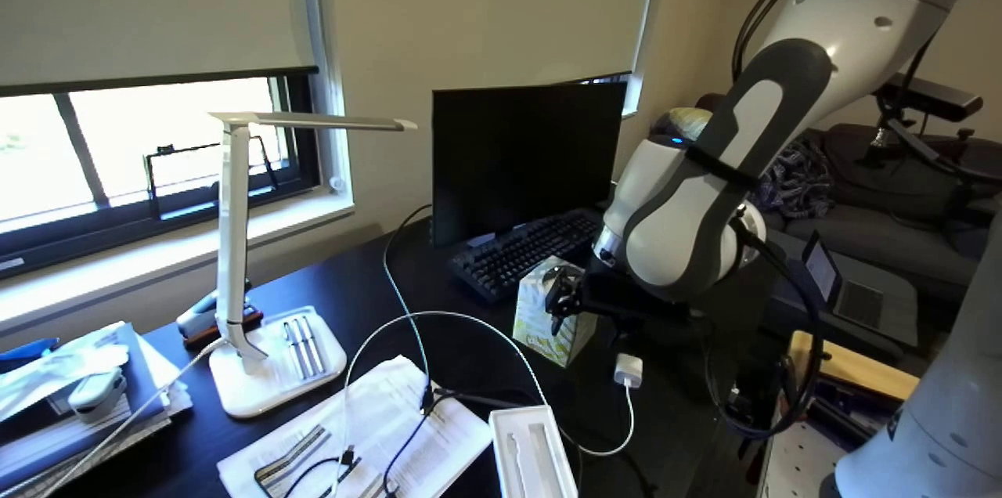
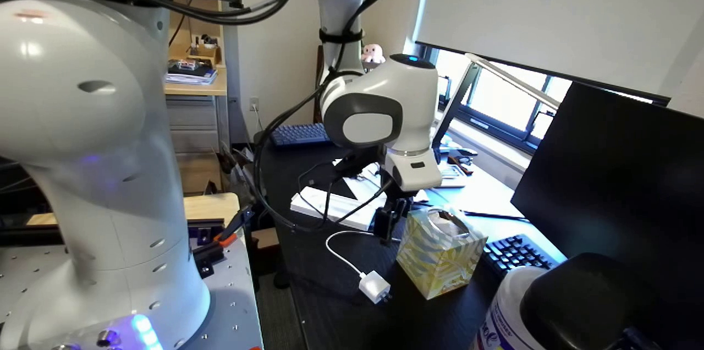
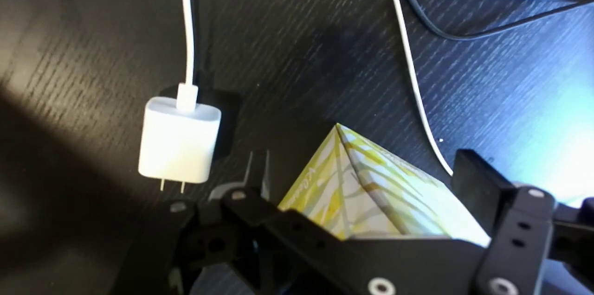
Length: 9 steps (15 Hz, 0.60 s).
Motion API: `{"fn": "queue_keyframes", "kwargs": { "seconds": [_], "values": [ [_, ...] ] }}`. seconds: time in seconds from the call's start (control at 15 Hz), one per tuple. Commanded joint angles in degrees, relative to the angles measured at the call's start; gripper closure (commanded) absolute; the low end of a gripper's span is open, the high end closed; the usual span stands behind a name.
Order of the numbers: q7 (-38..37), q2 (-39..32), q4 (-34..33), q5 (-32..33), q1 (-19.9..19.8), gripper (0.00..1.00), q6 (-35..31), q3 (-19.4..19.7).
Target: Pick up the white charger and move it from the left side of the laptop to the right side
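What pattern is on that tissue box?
The tissue box has yellow and whitish leaf-like streaks, clearest in an exterior view.

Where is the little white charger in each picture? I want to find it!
In an exterior view: the white charger is low, right of the middle, to the right of the tissue box.
In an exterior view: the white charger is low, near the middle, to the left of the tissue box.
Wrist view: the white charger is left of the middle.
Shared landmark: the yellow-patterned tissue box shows in all three.
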<state>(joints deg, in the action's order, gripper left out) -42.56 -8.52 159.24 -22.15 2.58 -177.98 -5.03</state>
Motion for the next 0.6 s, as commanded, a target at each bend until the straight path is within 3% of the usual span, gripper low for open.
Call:
{"fn": "queue_keyframes", "kwargs": {
  "seconds": [0.0, 0.13, 0.33, 0.4, 0.53],
  "values": [
    [1.38, -3.89, 0.00, -9.97, -1.52, 0.00, -7.58, -6.44],
    [0.89, -5.89, 0.00, -14.95, -3.42, 0.00, -13.51, -11.56],
    [-1.75, -11.13, 0.00, -17.96, -6.57, 0.00, -28.17, -18.21],
    [1.60, -4.02, 0.02, -21.61, 0.83, 0.00, -21.01, -10.08],
    [3.48, -7.68, 0.52, -21.53, -1.10, 0.00, -21.35, -11.84]
  ]
}}
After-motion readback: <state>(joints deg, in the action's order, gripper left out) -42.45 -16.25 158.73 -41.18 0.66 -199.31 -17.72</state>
